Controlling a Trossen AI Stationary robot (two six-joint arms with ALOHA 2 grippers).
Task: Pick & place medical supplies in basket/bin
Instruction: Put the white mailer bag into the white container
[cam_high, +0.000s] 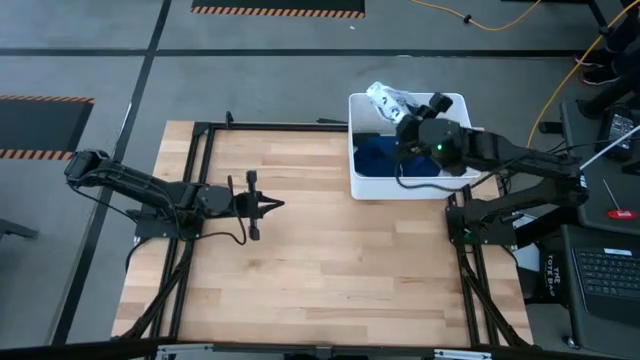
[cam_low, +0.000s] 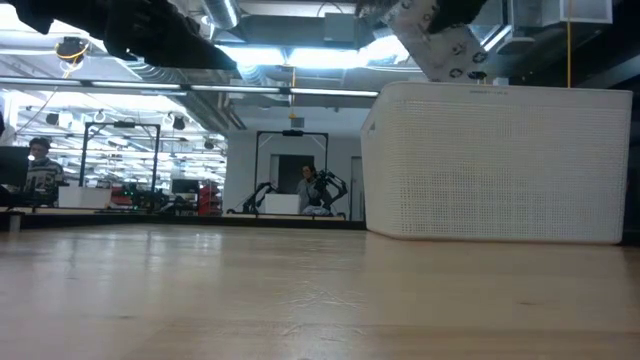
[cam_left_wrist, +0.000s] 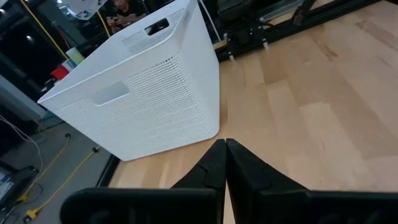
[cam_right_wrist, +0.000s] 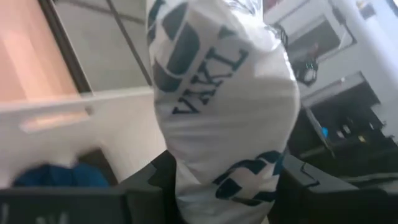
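The white bin (cam_high: 455, 103) stands at the table's far right, with the dark-blue cloth (cam_high: 383, 155) lying inside it. My right gripper (cam_high: 405, 112) hangs over the bin's far part, shut on a white packet (cam_high: 384, 97) with dark printed marks. The packet fills the right wrist view (cam_right_wrist: 217, 93), where the cloth (cam_right_wrist: 53, 176) shows below it in the bin. My left gripper (cam_high: 272, 206) hovers shut over the middle of the table, pointing toward the bin (cam_left_wrist: 137, 93), with nothing in it. My right gripper pinches the white packet between its two fingers (cam_right_wrist: 158, 180) at the packet's near end (cam_right_wrist: 205, 186). The rest of the packet sticks out ahead of the fingers toward the bin's far rim. It is lifted clear above the bin.
Bare wooden table stretches between my left gripper and the bin (cam_low: 500, 160). Black frame rails (cam_high: 195, 180) run along the table's left and right sides. A keyboard (cam_high: 605, 275) and other gear sit beyond the right edge.
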